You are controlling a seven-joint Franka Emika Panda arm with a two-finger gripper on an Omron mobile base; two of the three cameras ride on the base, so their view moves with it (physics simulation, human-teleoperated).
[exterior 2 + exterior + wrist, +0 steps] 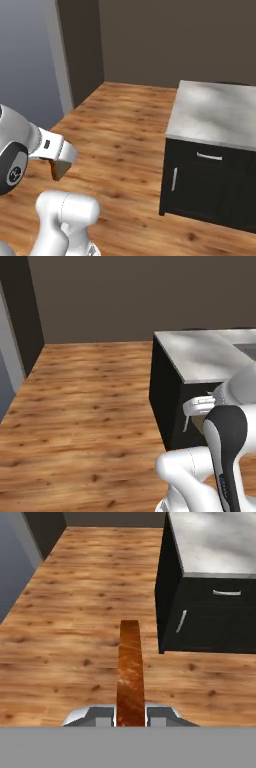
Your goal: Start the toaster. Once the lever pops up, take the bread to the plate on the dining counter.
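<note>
The bread (131, 662) is seen edge-on in the hand view, a brown crusted slice standing upright between the two fingers. My gripper (131, 713) is shut on the bread and holds it in the air above the wooden floor. In the left base view the gripper (198, 408) hangs just in front of the dark cabinet side. The dining counter (200, 356), pale marble on dark cabinets, stands ahead and to the right, also seen as the counter (215, 110) with its near end bare. The toaster and the plate are out of view.
Wide wooden floor (125, 130) stretches left of the counter. The dark cabinet front (210, 617) carries a drawer handle and a door handle. A dark wall (125, 296) closes the back and a grey wall (25, 60) stands at the left.
</note>
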